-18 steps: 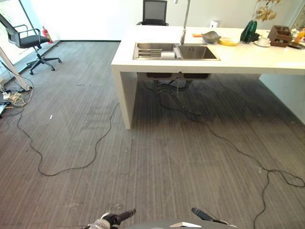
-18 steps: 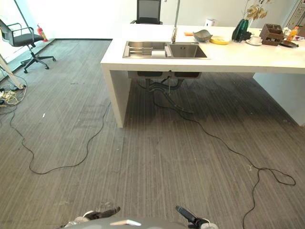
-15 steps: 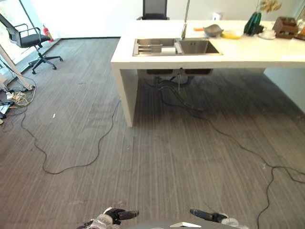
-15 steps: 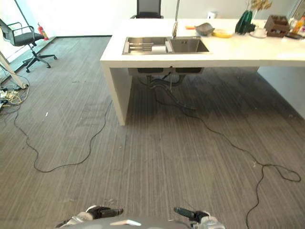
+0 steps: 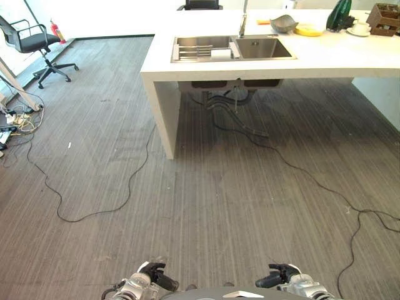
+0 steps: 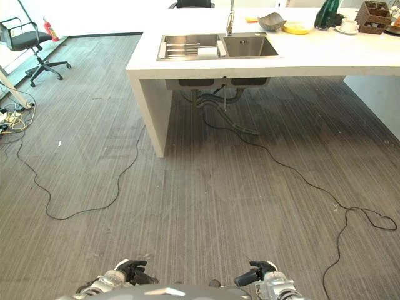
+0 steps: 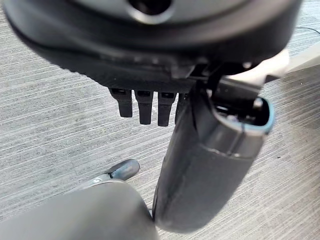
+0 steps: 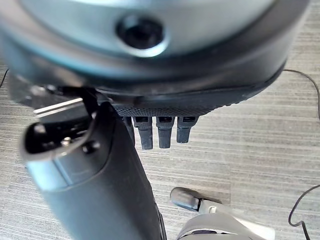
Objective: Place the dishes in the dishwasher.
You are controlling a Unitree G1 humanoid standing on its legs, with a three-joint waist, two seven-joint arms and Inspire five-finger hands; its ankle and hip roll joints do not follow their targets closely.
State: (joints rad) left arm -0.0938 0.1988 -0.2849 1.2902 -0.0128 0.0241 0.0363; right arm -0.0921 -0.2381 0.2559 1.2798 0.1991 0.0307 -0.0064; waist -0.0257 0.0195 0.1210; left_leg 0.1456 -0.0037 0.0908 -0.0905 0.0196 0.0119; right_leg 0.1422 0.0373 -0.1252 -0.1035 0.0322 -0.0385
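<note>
Both hands are hanging low and near, the left hand [image 5: 152, 276] and the right hand [image 5: 279, 275], fingers straight and relaxed, holding nothing. The dishes are sitting well apart from them on the far white table [image 5: 350, 55]: a grey bowl [image 5: 283, 23], a yellow plate [image 5: 309, 29] and a cup on a saucer [image 5: 360, 29], right of the sink [image 5: 262, 47]. Judging from this, the robot is approaching; it should be steering right of the floor cable [image 5: 300, 175] and stopping square to the table.

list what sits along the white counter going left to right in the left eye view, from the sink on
sink rack basin → tap → grey bowl → yellow plate → green bottle → white cup → brown organiser
</note>
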